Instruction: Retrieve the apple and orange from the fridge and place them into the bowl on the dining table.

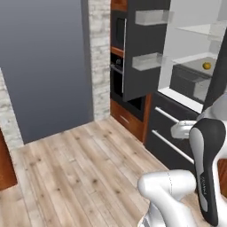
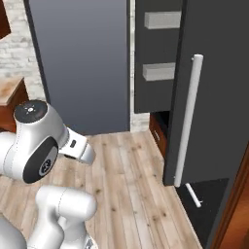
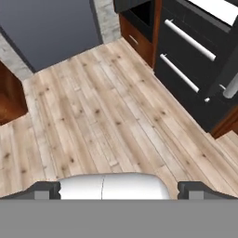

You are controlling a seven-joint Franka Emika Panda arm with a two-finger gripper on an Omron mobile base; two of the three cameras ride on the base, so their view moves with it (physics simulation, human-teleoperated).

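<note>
Fridge (image 1: pixel 146 48) open, white interior and clear shelves exposed. Orange (image 1: pixel 206 65) resting on a shelf deep inside, right of the door bins, well apart from the arm. Apple not made out among the shelves. Tool (image 3: pixel 119 188) spread wide, holding nothing, pointing down at the wooden floor (image 3: pixel 107 116) in front of the lower drawers (image 3: pixel 186 60). Likely handling of the orange: light, firm, round, somewhat smooth, apt to roll on the shelf or slip from a glancing pinch. Best taken across the middle, fingers on opposite sides at the widest girth, with moderate squeeze only. Approach probably from the front, level with the shelf, minding the shelf above. Bowl and tabletop elsewhere.
</note>
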